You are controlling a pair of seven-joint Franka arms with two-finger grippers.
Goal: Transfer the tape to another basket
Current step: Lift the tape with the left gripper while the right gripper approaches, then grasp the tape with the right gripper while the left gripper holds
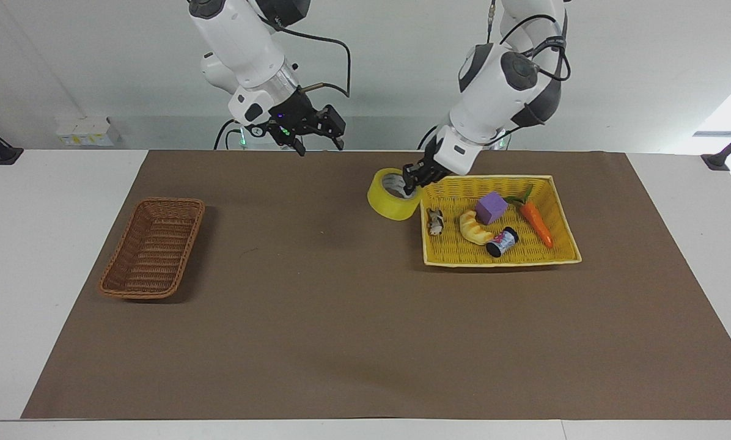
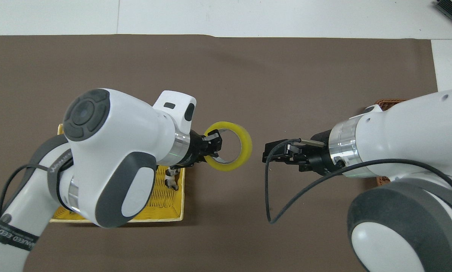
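Observation:
The yellow tape [image 1: 390, 205] hangs in the air over the brown mat, just off the yellow basket's side that faces the right arm's end. My left gripper [image 1: 409, 182] is shut on its rim, one finger inside the ring. From overhead the tape [image 2: 246, 145] shows as a ring at my left gripper's [image 2: 214, 145] tip. My right gripper [image 1: 321, 145] hovers open and empty over the mat's middle, and overhead my right gripper [image 2: 265, 156] points at the tape across a short gap. The brown wicker basket [image 1: 153, 247] stands empty at the right arm's end, with only a sliver of that basket [image 2: 390, 101] showing overhead.
The yellow basket [image 1: 500, 261] at the left arm's end holds a purple cube [image 1: 492, 208], a croissant [image 1: 475, 228], a carrot [image 1: 535, 221], a small can [image 1: 502, 242] and a cow toy [image 1: 435, 221]. Overhead, both arms cover most of both baskets.

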